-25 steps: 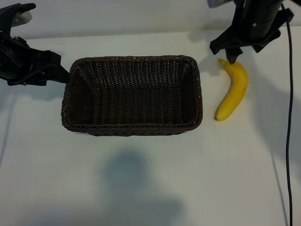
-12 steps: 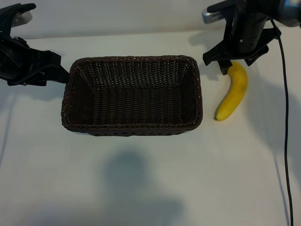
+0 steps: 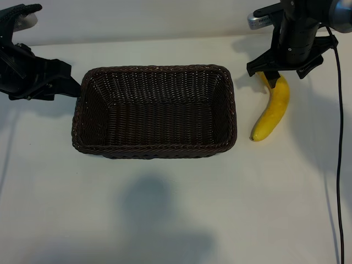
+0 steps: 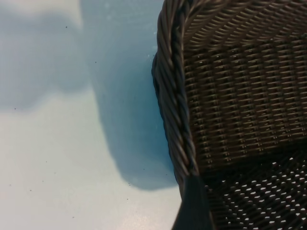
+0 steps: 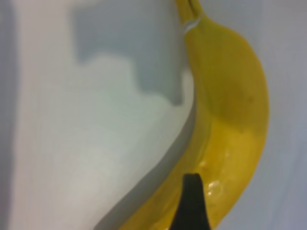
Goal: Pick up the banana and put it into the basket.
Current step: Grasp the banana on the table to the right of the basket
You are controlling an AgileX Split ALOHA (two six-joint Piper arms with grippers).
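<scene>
The yellow banana (image 3: pixel 271 110) lies on the white table just right of the dark brown wicker basket (image 3: pixel 154 149), stem end at the far side. My right gripper (image 3: pixel 276 77) hovers open over the banana's stem end and hides part of it. In the right wrist view the banana (image 5: pixel 230 105) fills the right part of the frame, with one black fingertip (image 5: pixel 193 201) in front of its body. My left gripper (image 3: pixel 67 81) stands open at the basket's left end. The left wrist view shows the braided basket rim (image 4: pixel 175 105) and one finger (image 4: pixel 194 211) at it. Nothing lies in the basket.
A black cable (image 3: pixel 336 137) hangs down the right side of the table, right of the banana. A broad shadow (image 3: pixel 159 220) lies on the table in front of the basket.
My right gripper has come down and now sits over the banana's stem end. The banana, the basket and the left arm have not moved.
</scene>
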